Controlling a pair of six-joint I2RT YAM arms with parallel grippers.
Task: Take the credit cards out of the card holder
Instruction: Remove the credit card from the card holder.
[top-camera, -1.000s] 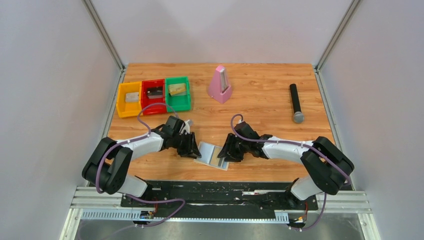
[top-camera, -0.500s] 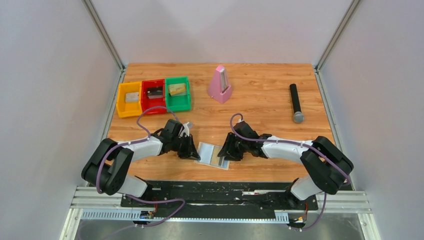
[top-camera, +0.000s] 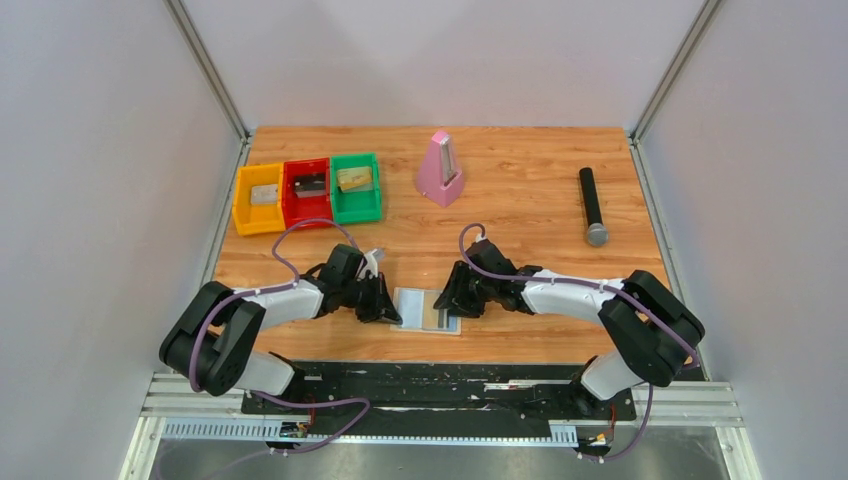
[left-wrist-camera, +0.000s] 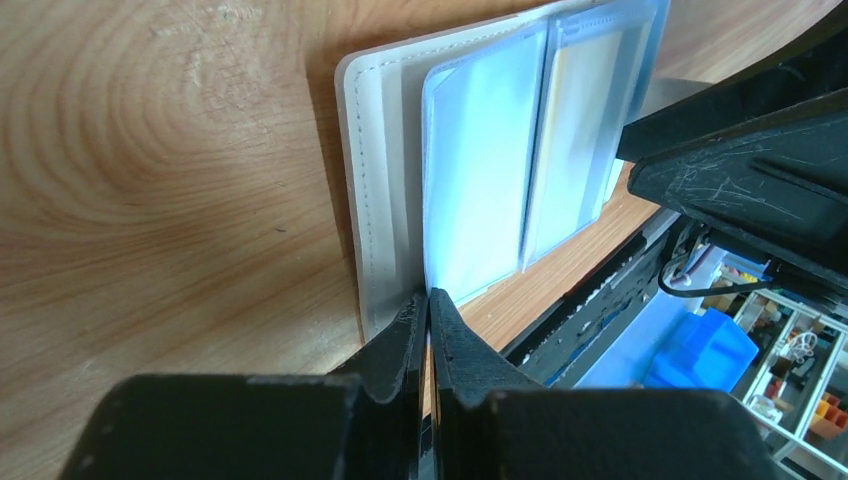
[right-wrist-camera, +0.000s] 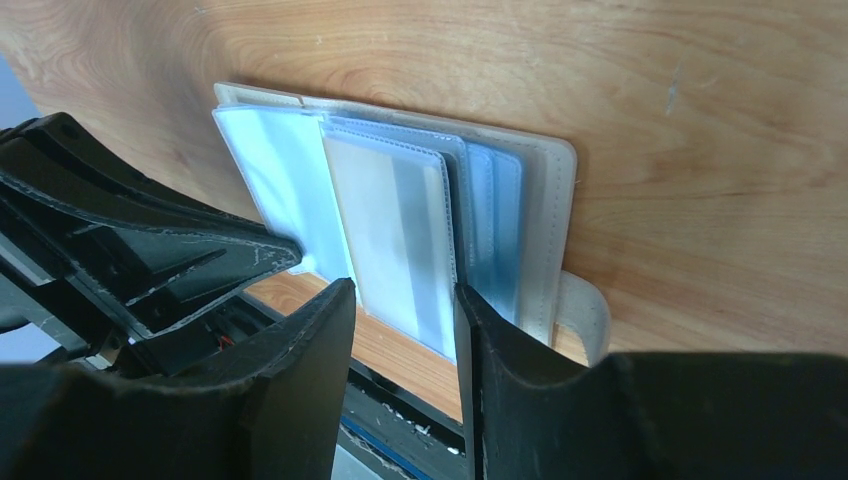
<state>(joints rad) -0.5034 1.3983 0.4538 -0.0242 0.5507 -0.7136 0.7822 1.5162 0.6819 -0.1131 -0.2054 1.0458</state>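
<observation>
1. three bins are sitting in a row at the far left of the table (top-camera: 520, 210): a yellow bin (top-camera: 243, 205), a red bin (top-camera: 290, 200) and a green bin (top-camera: 366, 205). each is holding one small item, greyish, dark and tan in that order, too small to identify.
2. the card holder (top-camera: 418, 303) is lying spread open on the wood near the table's front edge, between the two grippers, with its pale blue and clear sleeves fanning up.
3. a yellow-gold credit card (left-wrist-camera: 580, 130) is showing through one sleeve, inside the holder. a dark card is hard to make out behind the hazy plastic.
4. the left gripper (left-wrist-camera: 428, 305) is pinching down to a thin slit on the near corner of a pale blue sleeve.
5. the right gripper (right-wrist-camera: 403, 290) is standing partly open, its fingers straddling the edge of a clear sleeve without squeezing it.
6. from above, both gripper bodies are covering the holder's side edges.
7. a pink metronome (top-camera: 440, 170) and a black microphone (top-camera: 592, 205) are sitting further back.
</observation>
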